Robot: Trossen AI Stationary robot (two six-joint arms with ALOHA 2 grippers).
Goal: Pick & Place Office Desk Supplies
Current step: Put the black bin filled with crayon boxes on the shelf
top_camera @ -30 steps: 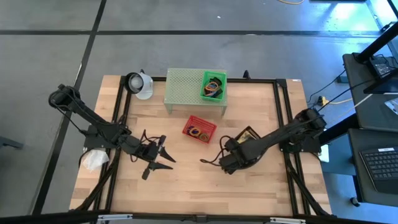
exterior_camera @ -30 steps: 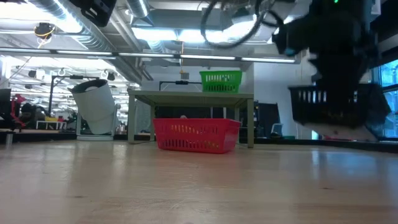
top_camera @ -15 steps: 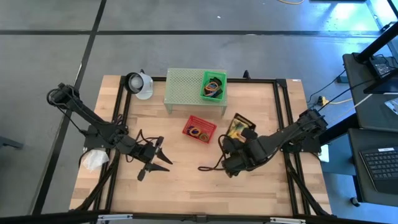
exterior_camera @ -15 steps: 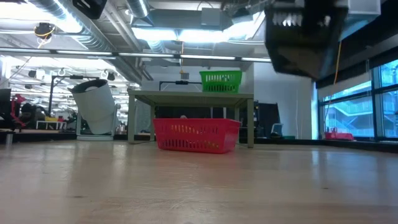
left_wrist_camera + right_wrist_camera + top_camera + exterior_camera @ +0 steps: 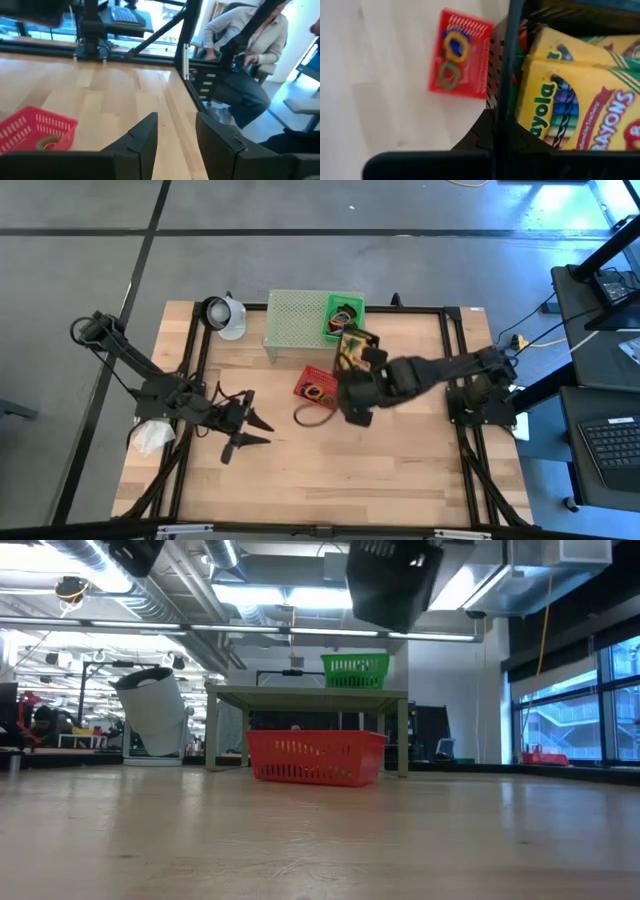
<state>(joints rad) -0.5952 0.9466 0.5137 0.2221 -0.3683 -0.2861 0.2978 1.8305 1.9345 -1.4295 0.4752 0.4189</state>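
The right gripper (image 5: 352,370) is clenched on the rim of a black basket (image 5: 355,350), holding it in the air just beside the pale green perforated shelf (image 5: 297,322). In the right wrist view this black basket (image 5: 512,60) carries yellow-and-green crayon boxes (image 5: 580,107); two fronts show clearly, and a further one behind them cannot be counted for sure.

A green basket (image 5: 343,318) stands on top of the shelf at its end nearer the right arm, with coloured loops inside, too small to count. A red basket (image 5: 320,387) sits on the counter (image 5: 400,470) in front of the shelf; the right wrist view shows three loops in it, yellow, blue and green (image 5: 449,75).

The left gripper (image 5: 247,426) hovers over the counter, well apart from the shelf, its fingers (image 5: 145,137) spread and holding nothing. A person sits beyond the counter's edge.
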